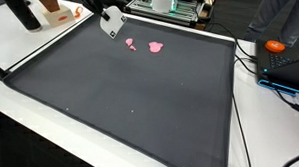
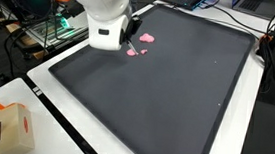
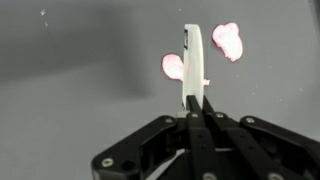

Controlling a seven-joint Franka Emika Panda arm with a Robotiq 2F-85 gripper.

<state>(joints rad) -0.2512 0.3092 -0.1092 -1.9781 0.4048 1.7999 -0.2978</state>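
Plainly, the gripper (image 3: 194,108) has its jaws pressed together on the lower end of a broad white plate that, seen edge-on, stands up from the fingertips in the wrist view, with a small dark mark near its far end. The plate looks straight and roughly in line with the fingers.

Behind it in that view lie three pink pieces on a dark mat (image 3: 70,80). The nearer two pink pieces show just beside the plate, and the smaller is partly hidden by it. The farther pink piece (image 3: 228,40) sits apart, up and to the side.

In an exterior view the gripper (image 1: 103,12) hangs over the far corner area of the mat (image 1: 140,104), with the broad white plate (image 1: 110,25) slanting down from it. The pink pieces (image 1: 130,43) (image 1: 155,47) lie on the mat close by, with small gaps between them. Whether the plate's tip touches the mat cannot be told (the angle is too shallow).

In an exterior view from the opposite side, the white arm covers much of the gripper (image 2: 131,28), and the pink pieces (image 2: 135,53) (image 2: 146,37) show just beside it; the plate itself is not clear there.

The mat rests on a white table (image 1: 23,46). A cardboard box (image 2: 8,126) stands on the table off the mat, and an orange object (image 1: 276,46) lies beyond the mat's other side among cables.
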